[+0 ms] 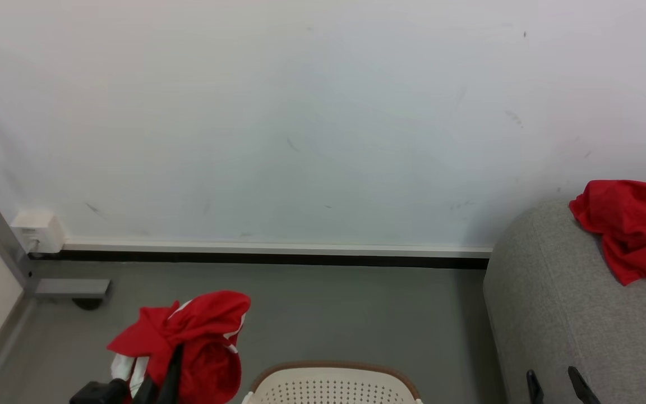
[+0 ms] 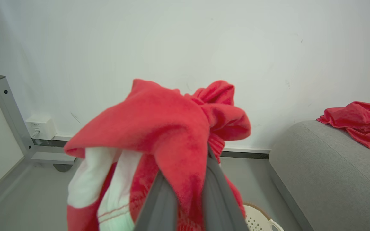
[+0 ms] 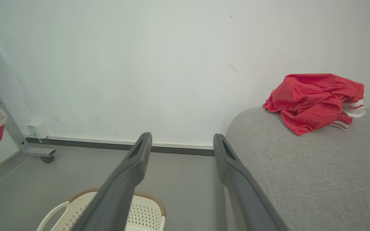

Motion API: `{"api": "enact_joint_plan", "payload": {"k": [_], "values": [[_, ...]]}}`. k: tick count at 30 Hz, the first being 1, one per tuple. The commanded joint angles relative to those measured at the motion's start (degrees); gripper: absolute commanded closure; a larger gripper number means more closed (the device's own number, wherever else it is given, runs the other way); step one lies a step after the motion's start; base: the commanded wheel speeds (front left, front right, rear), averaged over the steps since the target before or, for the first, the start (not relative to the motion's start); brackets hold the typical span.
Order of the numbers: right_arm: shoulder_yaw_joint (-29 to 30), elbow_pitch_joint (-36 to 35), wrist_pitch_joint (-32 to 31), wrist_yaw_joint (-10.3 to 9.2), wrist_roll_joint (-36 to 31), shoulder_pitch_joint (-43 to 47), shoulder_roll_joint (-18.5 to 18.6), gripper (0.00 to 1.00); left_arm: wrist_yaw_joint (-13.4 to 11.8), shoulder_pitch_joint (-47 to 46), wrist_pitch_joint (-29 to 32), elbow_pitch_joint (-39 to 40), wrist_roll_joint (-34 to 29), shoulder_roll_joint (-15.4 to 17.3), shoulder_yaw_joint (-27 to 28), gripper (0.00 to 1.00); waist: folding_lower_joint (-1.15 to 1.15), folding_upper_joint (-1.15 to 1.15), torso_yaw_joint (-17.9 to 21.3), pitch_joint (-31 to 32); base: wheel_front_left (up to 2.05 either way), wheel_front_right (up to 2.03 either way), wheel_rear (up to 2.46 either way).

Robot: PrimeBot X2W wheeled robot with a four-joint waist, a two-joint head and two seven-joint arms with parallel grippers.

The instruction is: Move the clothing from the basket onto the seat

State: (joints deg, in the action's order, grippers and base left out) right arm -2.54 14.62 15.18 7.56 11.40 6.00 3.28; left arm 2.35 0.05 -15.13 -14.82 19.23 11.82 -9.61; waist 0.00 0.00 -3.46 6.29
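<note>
Left claw (image 2: 185,183) is pinched shut on a bunched fold of a red shirt (image 2: 159,128), and the rest of the cloth is draped over and around the two fingers, with the white panels hanging loose below. The grip looks to be on a thin ridge of fabric, so a quick swing could pull the fold free. The shirt hangs in the air just left of the basket (image 1: 334,366) and well apart from the sofa (image 1: 570,325), so if it slipped out it would land on the floor (image 1: 328,314). The dangling white part is the next worry. Carried low across the basket, it could catch on the rim or a handle and drag the basket along. Right claw (image 3: 181,138) stands wide open and empty between basket and sofa, right in the likely path, and trailing cloth could drape over its fingers. At the far end, the sofa's edge is rounded. A release too near that curve would probably let the shirt slide off, so it needs to go well inboard, near the red garment (image 1: 631,224) already lying there.
</note>
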Motion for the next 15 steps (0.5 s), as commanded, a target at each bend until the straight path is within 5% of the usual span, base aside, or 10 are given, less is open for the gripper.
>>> {"api": "enact_joint_plan", "payload": {"k": [1, 7, 15], "values": [[-0.3, 0.0, -0.1, -0.15, 0.7, -0.3, 0.3, 0.0, 0.0, -0.2, 0.0, -0.1, -0.3, 0.1, 0.3, 1.0, 0.0, 0.0, 0.0, -0.1, 0.0, 0.0, 0.0], [-4.4, -2.0, -0.1, -0.15, 3.5, -3.2, 4.2, 0.0, 2.1, -1.8, 0.0, 0.9, -1.2, 0.7, -1.8, 1.0, 0.0, 0.0, 0.5, -1.3, 0.0, 0.0, 0.0], [-15.0, -7.5, -0.1, -0.15, 8.3, -9.6, 14.0, 0.0, 4.0, -5.3, 3.0, 5.7, -2.8, 3.2, -6.9, 1.0, 0.0, 0.0, 1.1, -2.7, 0.0, 0.0, 0.0]]}}
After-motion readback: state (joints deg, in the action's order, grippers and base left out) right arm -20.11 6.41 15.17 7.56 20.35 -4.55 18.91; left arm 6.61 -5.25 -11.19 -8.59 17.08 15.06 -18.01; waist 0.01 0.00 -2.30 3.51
